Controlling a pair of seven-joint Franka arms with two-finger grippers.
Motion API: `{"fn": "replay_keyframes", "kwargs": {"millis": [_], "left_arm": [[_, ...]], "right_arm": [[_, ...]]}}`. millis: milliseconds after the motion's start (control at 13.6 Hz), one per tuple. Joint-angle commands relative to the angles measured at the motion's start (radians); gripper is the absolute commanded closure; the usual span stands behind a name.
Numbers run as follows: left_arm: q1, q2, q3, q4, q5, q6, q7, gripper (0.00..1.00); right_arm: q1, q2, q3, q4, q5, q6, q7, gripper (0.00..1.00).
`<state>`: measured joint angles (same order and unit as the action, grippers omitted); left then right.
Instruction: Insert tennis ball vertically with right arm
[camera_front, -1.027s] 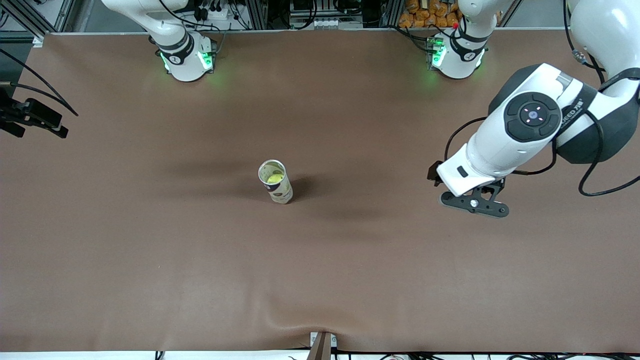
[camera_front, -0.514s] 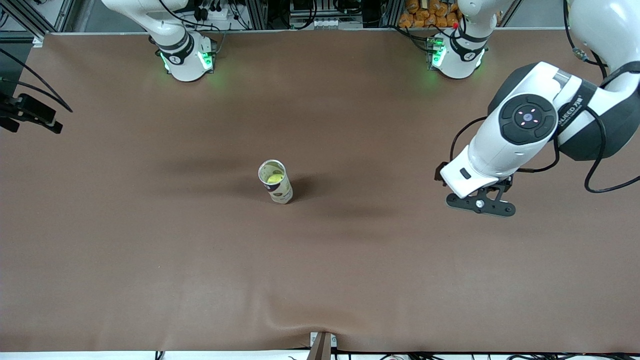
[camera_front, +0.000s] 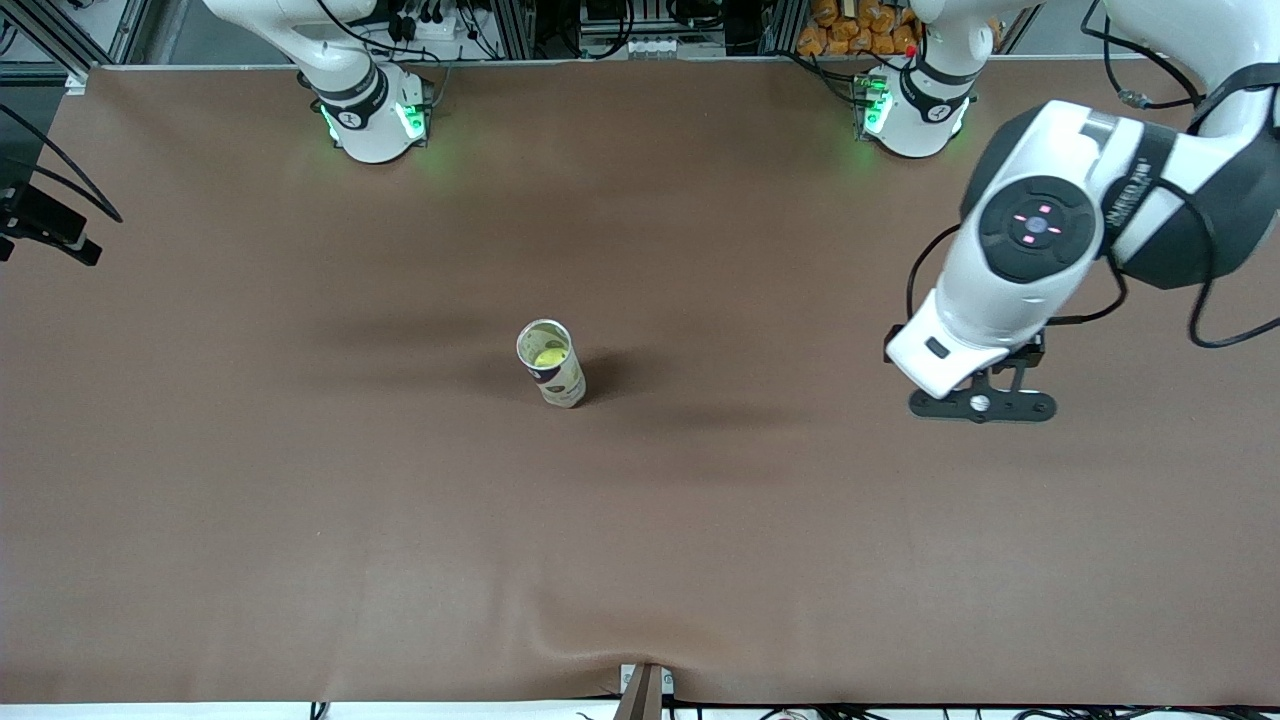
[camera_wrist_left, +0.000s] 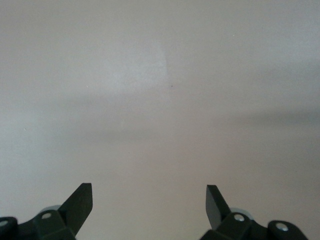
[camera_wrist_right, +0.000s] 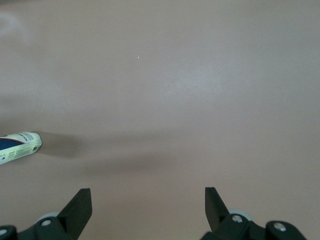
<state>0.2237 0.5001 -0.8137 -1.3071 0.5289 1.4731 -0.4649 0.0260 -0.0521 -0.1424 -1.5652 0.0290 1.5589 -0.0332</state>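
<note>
Tennis ball (camera_front: 549, 356): yellow-green, down inside the open top of the can, seen through the mouth in the front view.
Tennis ball can (camera_front: 552, 363): clear tube with a dark printed band, standing upright near the middle of the table, mouth open and facing up; its shadow falls toward the left arm's end of the table. Its base end (camera_wrist_right: 19, 146) shows at the edge of the right wrist view.
Table (camera_front: 700, 550): covered with a brown mat; a small fold in the mat sits at the edge nearest the front camera.
Left gripper (camera_front: 981, 404): up in the air over bare mat toward the left arm's end of the table, well apart from the can. In the left wrist view (camera_wrist_left: 149, 197) both fingers stand wide with only mat between them; it holds nothing.
Right gripper (camera_wrist_right: 148, 199): fingers wide apart, nothing between them, over bare mat with the can's base off to one side. In the front view only dark hardware shows at the frame edge at the right arm's end of the table; that is the gripper.
Arm bases: both stand along the table edge farthest from the front camera, each with green lights lit.
</note>
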Motion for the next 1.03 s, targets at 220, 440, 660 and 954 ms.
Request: {"fn": "replay_keyframes", "kwargs": {"millis": [220, 440, 660, 954], "left_arm": [[-0.188, -0.127, 0.379, 0.026, -0.289, -0.013, 0.096, 0.00], [-0.271, -0.173, 0.560, 0.023, -0.417, -0.013, 0.178, 0.00], [-0.314, -0.212, 0.637, 0.022, -0.438, -0.020, 0.215, 0.00], [-0.319, -0.245, 0.694, 0.022, -0.478, -0.033, 0.273, 0.00]], "right_arm": [[-0.011, -0.006, 0.009, 0.017, -0.003, -0.002, -0.002, 0.00], [-0.011, -0.006, 0.009, 0.025, -0.003, -0.003, -0.002, 0.00], [-0.008, -0.005, 0.009, 0.025, -0.001, -0.003, -0.002, 0.00], [-0.009, -0.005, 0.009, 0.025, -0.001, -0.002, -0.002, 0.00]]}}
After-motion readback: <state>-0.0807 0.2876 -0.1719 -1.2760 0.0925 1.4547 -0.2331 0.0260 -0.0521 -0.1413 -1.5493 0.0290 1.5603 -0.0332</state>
